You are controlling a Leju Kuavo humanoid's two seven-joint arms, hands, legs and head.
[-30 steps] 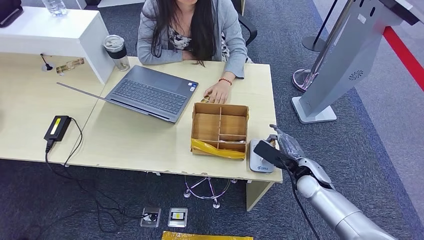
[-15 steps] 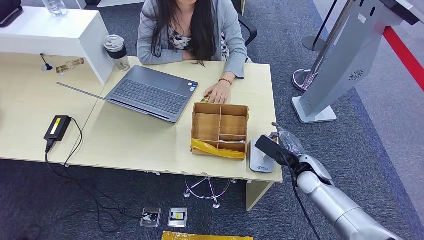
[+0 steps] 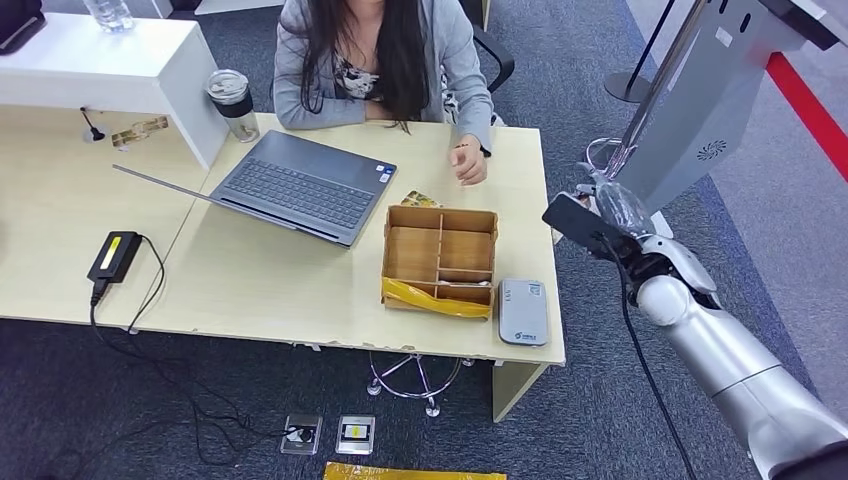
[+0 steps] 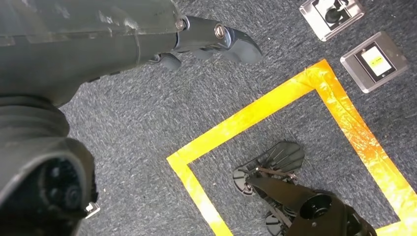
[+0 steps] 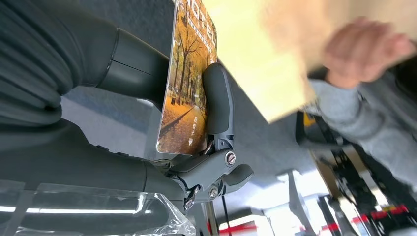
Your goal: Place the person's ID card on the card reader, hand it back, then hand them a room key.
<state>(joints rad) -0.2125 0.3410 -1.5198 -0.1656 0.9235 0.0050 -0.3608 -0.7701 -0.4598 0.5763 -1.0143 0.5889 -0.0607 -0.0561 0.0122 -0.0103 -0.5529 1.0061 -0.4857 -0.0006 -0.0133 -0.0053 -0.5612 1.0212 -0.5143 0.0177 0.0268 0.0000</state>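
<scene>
My right hand hangs in the air just off the table's right edge, level with the wooden box. In the right wrist view that hand pinches a card printed with autumn trees between thumb and a finger. The grey card reader lies bare at the table's near right corner. The person's hand is raised above the table, toward my right hand. A second card lies on the table behind the box. My left hand hangs over the carpet and holds nothing.
A wooden divided box with yellow tape stands beside the reader. An open laptop and a tumbler sit further left. A grey kiosk stand rises close behind my right hand and arm. Yellow tape marks the floor.
My right hand has lifted off the card reader with the card and swung away toward the person. The person's hand has risen from the card on the table.
</scene>
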